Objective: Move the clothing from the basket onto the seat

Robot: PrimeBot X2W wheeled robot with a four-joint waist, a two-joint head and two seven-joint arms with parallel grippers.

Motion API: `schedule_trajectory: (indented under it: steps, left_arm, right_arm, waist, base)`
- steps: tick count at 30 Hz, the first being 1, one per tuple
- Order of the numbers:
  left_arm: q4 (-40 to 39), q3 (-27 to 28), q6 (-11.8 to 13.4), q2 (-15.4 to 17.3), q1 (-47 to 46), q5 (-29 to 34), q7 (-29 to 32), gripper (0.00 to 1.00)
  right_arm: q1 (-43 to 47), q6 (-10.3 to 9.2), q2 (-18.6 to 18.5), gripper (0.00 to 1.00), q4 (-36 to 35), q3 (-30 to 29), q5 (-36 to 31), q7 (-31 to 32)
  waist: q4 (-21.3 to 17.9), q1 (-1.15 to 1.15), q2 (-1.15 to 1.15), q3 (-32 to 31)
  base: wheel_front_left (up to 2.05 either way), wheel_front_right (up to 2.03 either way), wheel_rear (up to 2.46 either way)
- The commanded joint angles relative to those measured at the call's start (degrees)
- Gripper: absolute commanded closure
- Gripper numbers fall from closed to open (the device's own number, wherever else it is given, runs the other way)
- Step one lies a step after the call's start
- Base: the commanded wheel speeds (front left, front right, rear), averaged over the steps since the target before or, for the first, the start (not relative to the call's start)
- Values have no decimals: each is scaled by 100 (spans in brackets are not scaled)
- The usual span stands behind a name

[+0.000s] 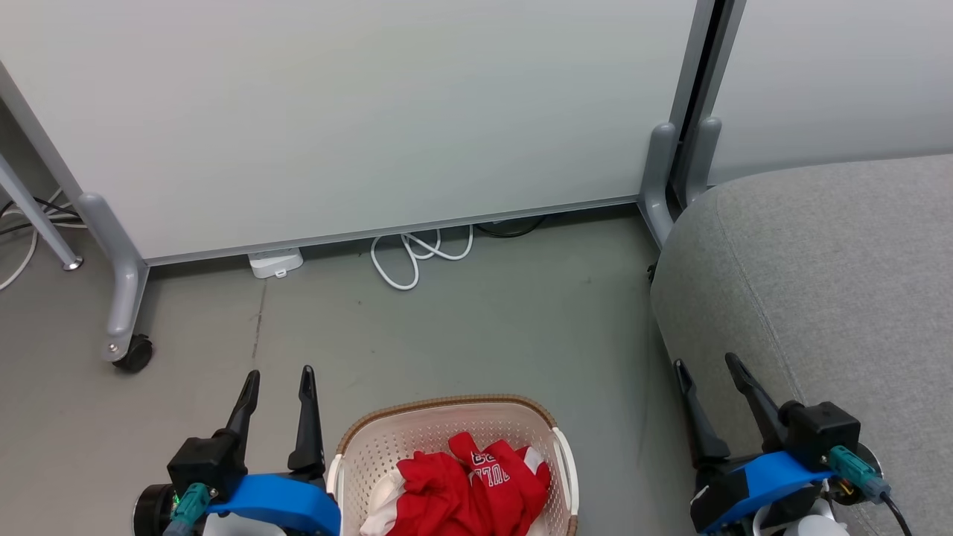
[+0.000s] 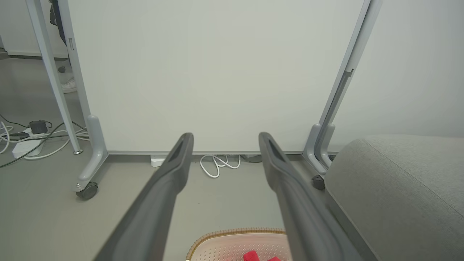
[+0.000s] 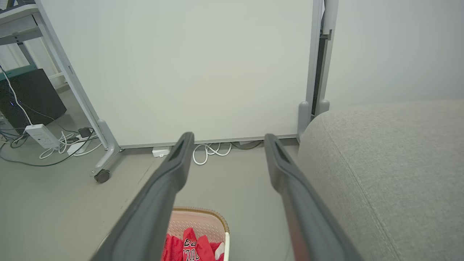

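The basket [image 1: 439, 411], cream with a brown rim, stands on the floor at the bottom centre of the head view. Inside it lies the clothing [image 1: 461, 487], crumpled red fabric with white lettering and white patches. The seat [image 1: 826, 298], a light grey sofa, fills the right side. My left gripper [image 1: 279, 380] hovers open just left of the basket, fingers pointing forward. My right gripper [image 1: 707, 368] is open over the seat's front edge, right of the basket. In the left wrist view the basket rim [image 2: 235, 232] shows below the open fingers [image 2: 174, 170]. The right wrist view shows the clothing [image 3: 190, 246] in the basket [image 3: 208, 214] beside the seat [image 3: 391, 163].
A white partition panel [image 1: 357, 112] on grey legs with a caster [image 1: 134, 353] stands ahead. A white cable [image 1: 417, 257] and a small white box [image 1: 275, 262] lie at its foot. Power strips and cables [image 3: 43, 139] lie on the floor to the left, by a table leg [image 1: 37, 216].
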Motion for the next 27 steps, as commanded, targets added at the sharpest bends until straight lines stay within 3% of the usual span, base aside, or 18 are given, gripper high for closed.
schedule_trajectory:
  steps: [1, 27]
  left_arm:
    - [28, -27, 32, 21, -79, 98, -42, 0]
    - [26, -64, 66, 21, -3, -45, -57, 0]
  right_arm:
    - [-61, 2, -34, 0, 12, -2, -113, -50]
    - [-55, 3, -33, 0, 59, -20, -80, -91]
  waist:
    - [6, 0, 0, -2]
    - [52, 0, 0, 5]
  base:
    - [0, 0, 0]
    - [0, 0, 0]
